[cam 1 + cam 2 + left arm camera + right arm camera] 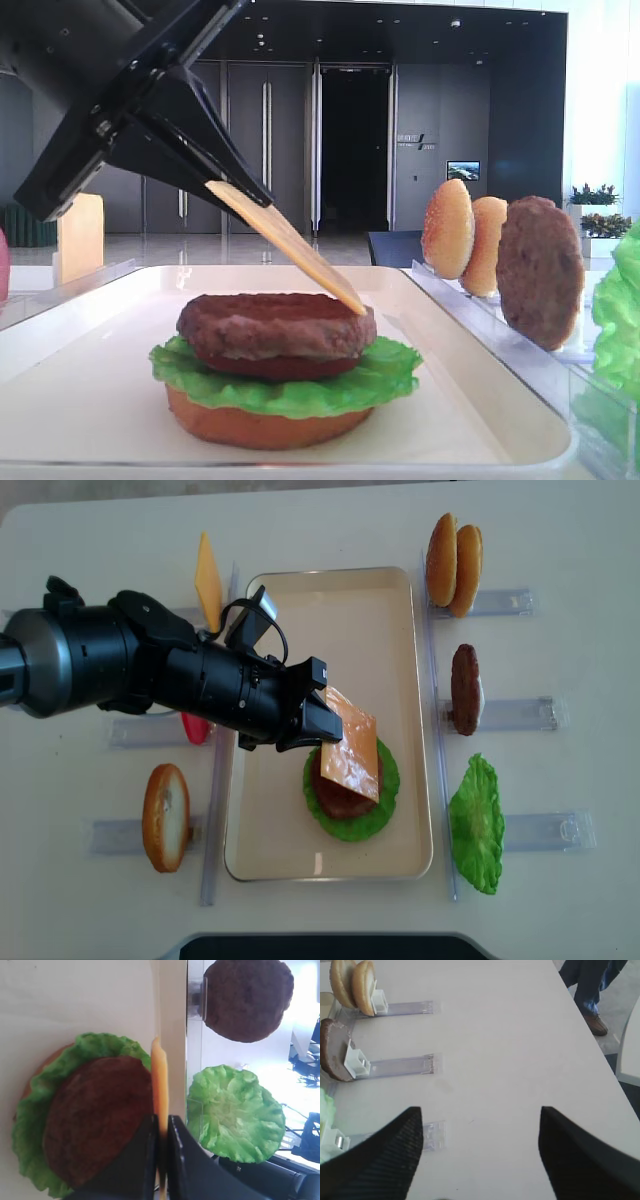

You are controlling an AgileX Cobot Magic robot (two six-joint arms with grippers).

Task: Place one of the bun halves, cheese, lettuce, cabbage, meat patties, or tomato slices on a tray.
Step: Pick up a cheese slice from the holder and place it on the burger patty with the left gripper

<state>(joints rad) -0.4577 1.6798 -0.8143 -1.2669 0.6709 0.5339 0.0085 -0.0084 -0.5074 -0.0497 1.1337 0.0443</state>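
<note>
The left gripper (318, 712) is clamped on one edge of a cheese slice (351, 743), holding it tilted above the stack at the lower middle of the tray (330, 590). In the high exterior view the slice's (285, 243) free corner touches the top of the meat patty (275, 325), which sits on a tomato slice (270, 366), lettuce (300, 390) and a bun half (255, 425). The right gripper (480, 1150) hangs over the bare table (520, 1035) with its jaws wide apart, holding nothing. In the overhead view, at right, clear racks hold two bun halves (452, 563), a spare patty (466, 688) and a lettuce leaf (478, 823).
</note>
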